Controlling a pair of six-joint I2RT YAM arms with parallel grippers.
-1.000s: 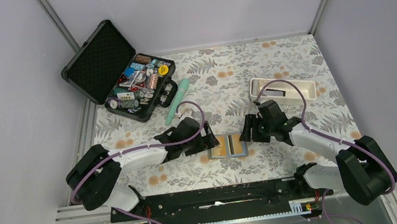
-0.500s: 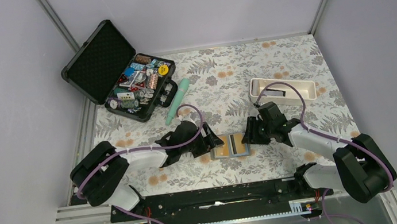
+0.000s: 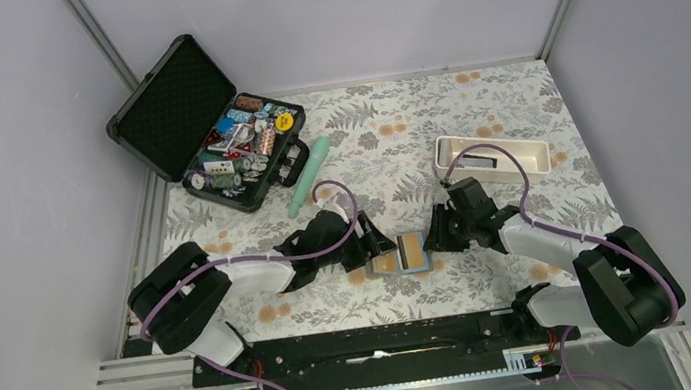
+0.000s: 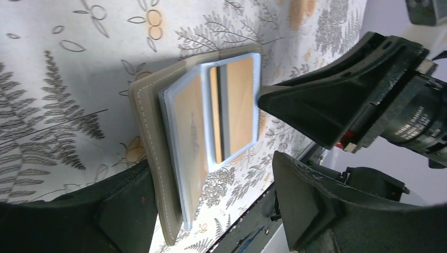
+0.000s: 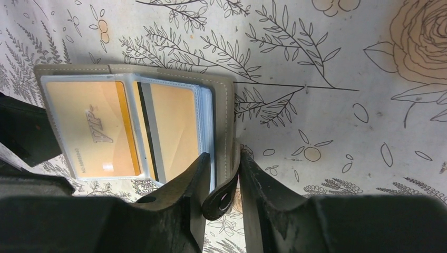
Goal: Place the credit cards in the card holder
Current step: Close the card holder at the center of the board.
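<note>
Pinching the small grey-brown folding card holder mid-frame by its right edge, the right gripper is nearly closed; the left gripper straddles the other edge, wide, holding nothing. Flat orange-yellow credit cards sit in its pockets, so folding that edge over seems next.

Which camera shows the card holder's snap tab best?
Right wrist: the snap tab sits close up inside the right gripper. Left wrist shows the card holder obliquely, tab not visible. Top view: too small to show it.
</note>
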